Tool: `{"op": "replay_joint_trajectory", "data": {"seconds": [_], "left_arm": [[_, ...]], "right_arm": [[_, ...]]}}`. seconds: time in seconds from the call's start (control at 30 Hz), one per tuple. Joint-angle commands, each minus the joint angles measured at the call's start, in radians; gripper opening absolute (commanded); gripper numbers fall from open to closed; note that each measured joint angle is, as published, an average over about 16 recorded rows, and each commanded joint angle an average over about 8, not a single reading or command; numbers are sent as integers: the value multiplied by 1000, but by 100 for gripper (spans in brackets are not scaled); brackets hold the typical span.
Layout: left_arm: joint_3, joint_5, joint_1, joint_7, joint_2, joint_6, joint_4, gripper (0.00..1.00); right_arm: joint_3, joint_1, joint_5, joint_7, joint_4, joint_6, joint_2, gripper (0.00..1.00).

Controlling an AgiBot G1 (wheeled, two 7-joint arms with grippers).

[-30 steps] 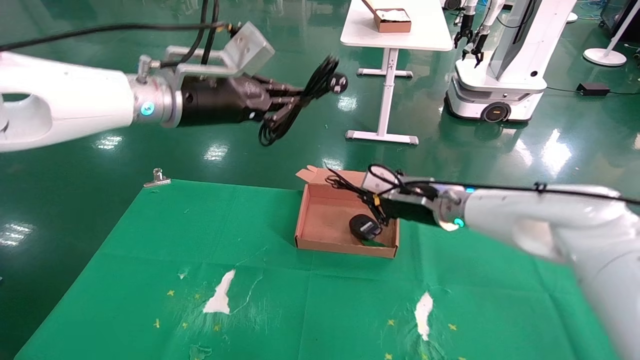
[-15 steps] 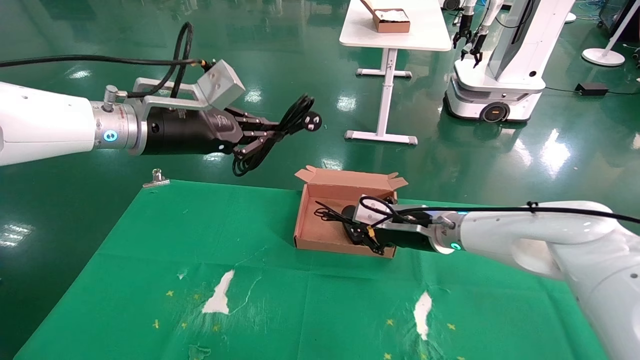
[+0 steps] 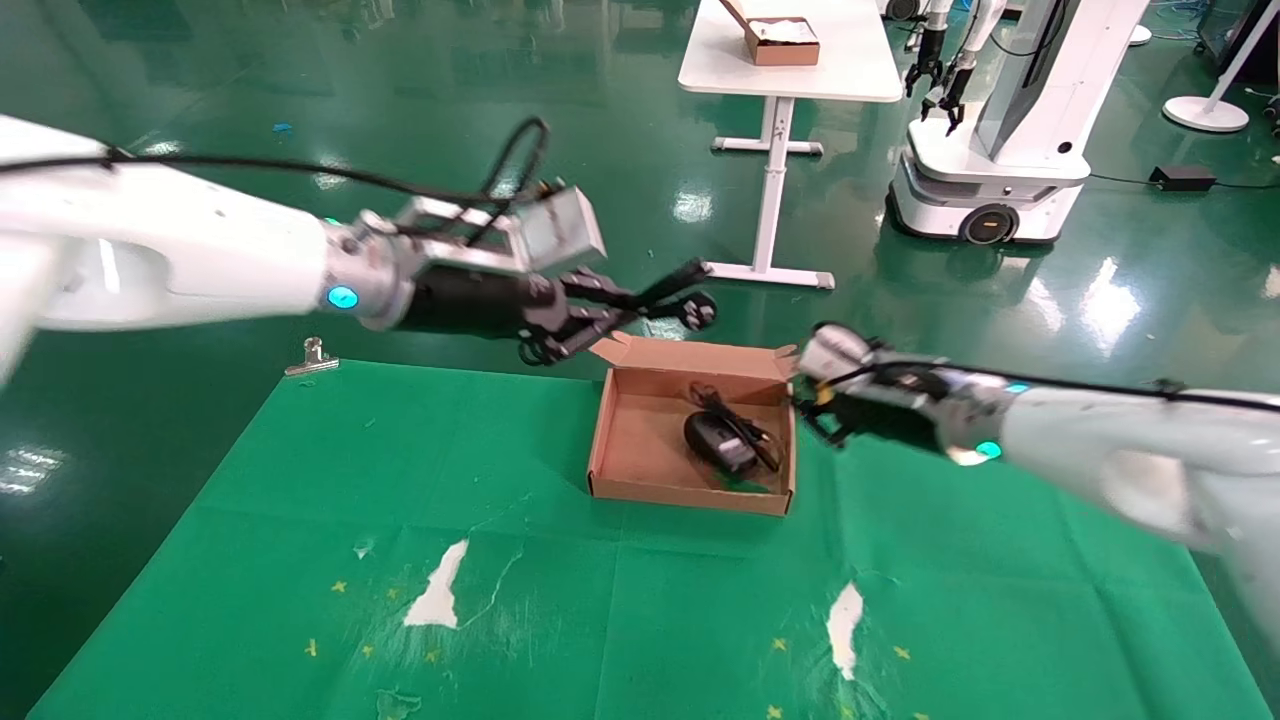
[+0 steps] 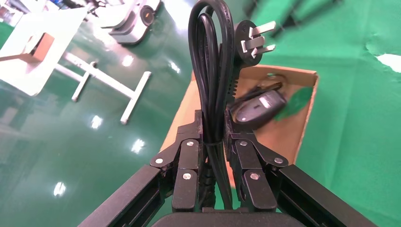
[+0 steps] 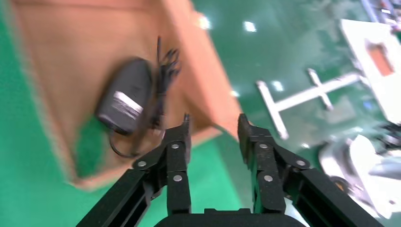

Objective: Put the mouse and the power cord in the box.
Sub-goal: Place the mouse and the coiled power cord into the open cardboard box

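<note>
The brown cardboard box (image 3: 640,455) stands on the green cloth at the table's far middle. Inside it lies the black mouse (image 3: 715,442) with its thin cable bundled beside it, also shown in the right wrist view as the mouse (image 5: 125,97) in the box (image 5: 71,56). My left gripper (image 3: 600,310) hovers at the box's far left corner, shut on the coiled black power cord (image 4: 210,71), whose plug (image 3: 695,310) sticks out over the box's back rim. My right gripper (image 3: 815,410) is open and empty just outside the box's right wall; the same open right gripper (image 5: 213,127) has nothing between its fingers.
A metal clip (image 3: 313,356) holds the cloth's far left corner. White tears (image 3: 440,590) mark the cloth near me. Beyond the table stand a white desk (image 3: 790,60) with a small brown box (image 3: 782,40) and another white robot (image 3: 1000,150).
My right gripper let the mouse go into the box and drew back to the right, out of it. My left gripper came down and right with the power cord, toward the box's back corner.
</note>
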Motion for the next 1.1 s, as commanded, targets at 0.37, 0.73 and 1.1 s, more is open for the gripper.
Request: {"op": "replay_joint_trajectory", "data": {"seconds": [0.37,0.73,1.1], "left_arm": [[152,-86,189,-145,16,-64,-289,0],[355,-158,254,-399,19,-228,-375,0],[580,-87,223,-566,23,-516,-432,43]], "right_arm": [[12,184,15,-71,45,-242,280,100],[-53,316,-74,-15,47,-565,464,100],[-107,358,-155,83,98,-595,487,100]]}}
